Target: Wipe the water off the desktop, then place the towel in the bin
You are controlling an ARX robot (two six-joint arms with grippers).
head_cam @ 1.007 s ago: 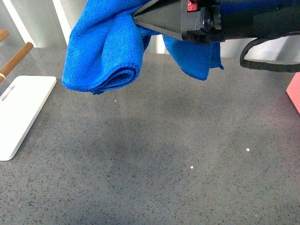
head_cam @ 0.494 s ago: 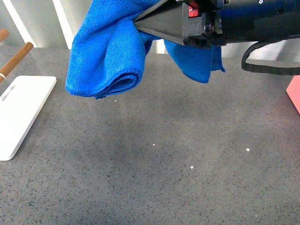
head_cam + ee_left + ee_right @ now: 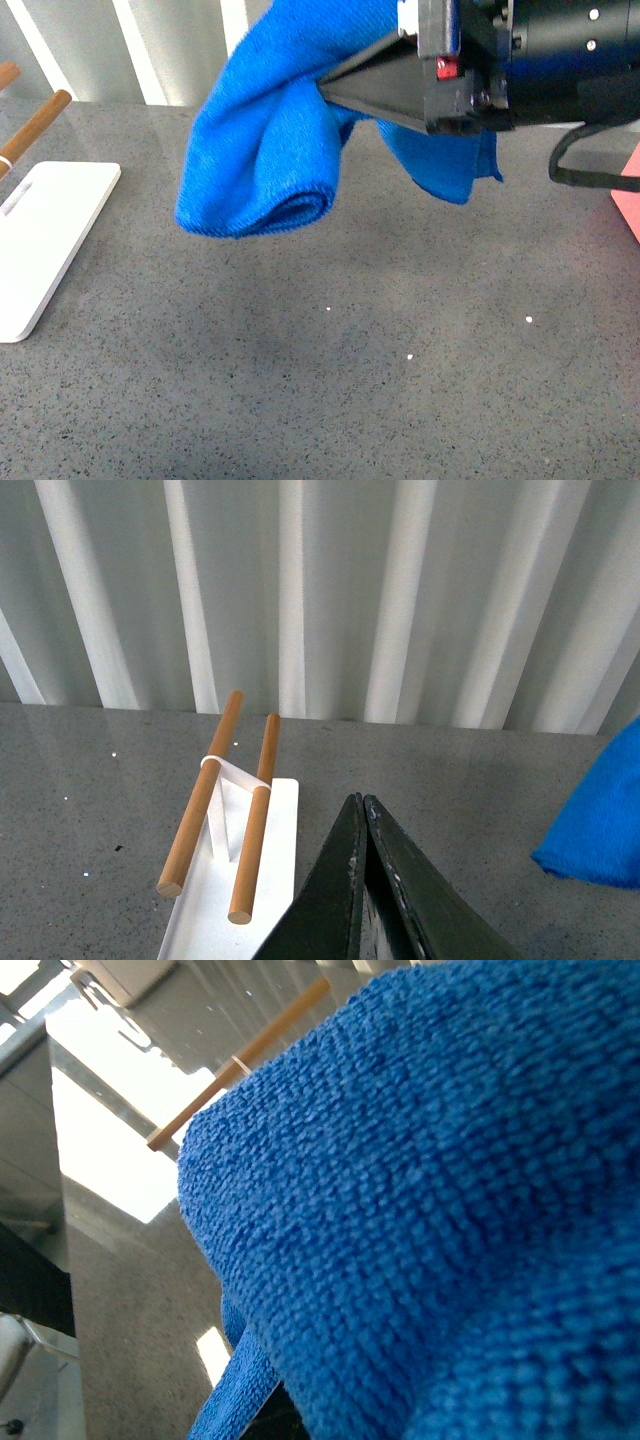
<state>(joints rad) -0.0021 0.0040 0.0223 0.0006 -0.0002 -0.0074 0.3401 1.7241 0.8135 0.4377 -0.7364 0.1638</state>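
Observation:
My right gripper point(image 3: 335, 88) is shut on the blue towel point(image 3: 265, 140) and holds it in the air above the grey speckled desktop point(image 3: 330, 340). The towel hangs in folds on both sides of the jaws and clears the surface. In the right wrist view the towel point(image 3: 420, 1190) fills most of the frame and hides the jaws. My left gripper point(image 3: 358, 802) is shut and empty over the desktop point(image 3: 450, 780); a corner of the towel point(image 3: 600, 830) shows off to one side of it. No water shows on the desktop. No bin that I can name is in view.
A white board point(image 3: 40, 245) lies at the left, with two wooden rods point(image 3: 215, 805) on a white stand over it. A pink-red object point(image 3: 630, 200) sits at the right edge. A white ribbed wall point(image 3: 320, 590) stands behind the desktop.
My right gripper has moved to the right with the towel, and the towel's hanging fold now sits a little lower in the front view.

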